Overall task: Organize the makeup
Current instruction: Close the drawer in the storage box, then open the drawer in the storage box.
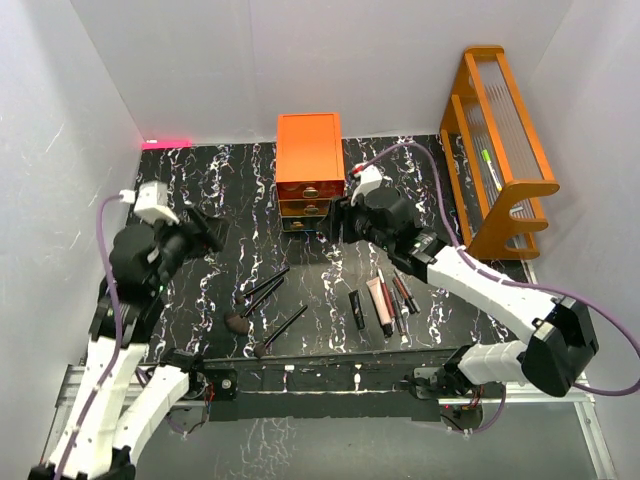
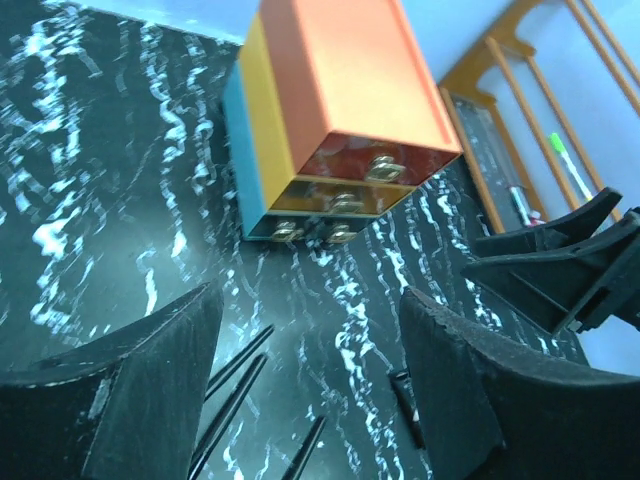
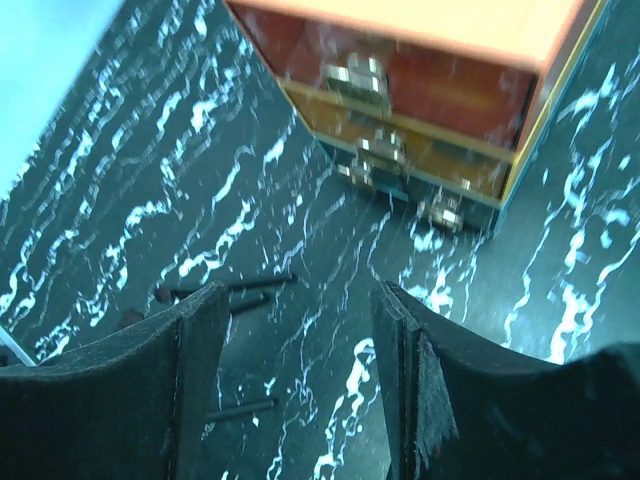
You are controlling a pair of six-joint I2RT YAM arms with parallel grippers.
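The makeup lies loose on the black marbled table. Three long black brushes (image 1: 262,290) with brown heads (image 1: 238,323) lie left of centre. A pink tube (image 1: 380,300), a dark tube (image 1: 357,308) and thin dark sticks (image 1: 405,293) lie right of centre. My left gripper (image 1: 205,228) hovers at the left, open and empty (image 2: 310,340), with brush handles (image 2: 230,390) below it. My right gripper (image 1: 335,222) hangs in front of the drawer chest, open (image 3: 300,350) with nothing between its fingers, above brush handles (image 3: 230,288).
An orange drawer chest (image 1: 308,165) with three knobbed drawers (image 3: 420,90) stands at the back centre. An orange wooden rack (image 1: 497,150) stands at the back right, a green pen on it. White walls enclose the table. The right gripper (image 2: 560,265) shows in the left wrist view.
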